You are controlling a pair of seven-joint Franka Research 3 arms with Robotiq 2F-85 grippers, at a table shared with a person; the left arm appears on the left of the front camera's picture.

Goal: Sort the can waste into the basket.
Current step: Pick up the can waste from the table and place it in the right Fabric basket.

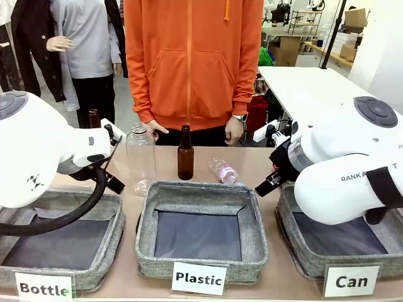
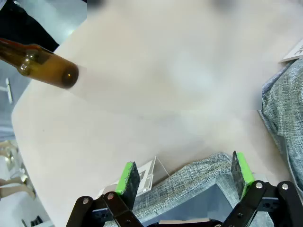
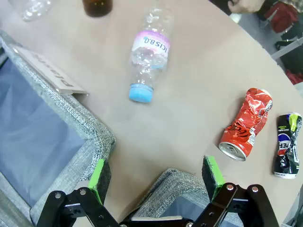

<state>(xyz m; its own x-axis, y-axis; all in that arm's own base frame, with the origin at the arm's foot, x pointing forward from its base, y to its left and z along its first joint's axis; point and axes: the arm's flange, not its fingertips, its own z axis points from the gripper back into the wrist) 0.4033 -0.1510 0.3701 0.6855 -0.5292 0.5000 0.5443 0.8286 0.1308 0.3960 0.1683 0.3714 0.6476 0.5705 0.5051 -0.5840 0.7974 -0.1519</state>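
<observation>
Right wrist view: the right gripper point(image 3: 156, 177) hangs over the rim of the Can basket point(image 3: 176, 183), fingers spread wide and empty. On the table point(image 3: 189, 109) beyond lie the crushed red can point(image 3: 246, 124) and, just beside it, the black can point(image 3: 288, 145), both outside the basket. Left wrist view: the left gripper point(image 2: 184, 172) is likewise spread, holding nothing.

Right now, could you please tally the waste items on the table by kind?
Crushed cans: 2 (red can, black can)
Clear plastic bottles: 2 (upright bottle, lying bottle)
Brown glass bottles: 2 (middle bottle, left bottle)
Total: 6
</observation>
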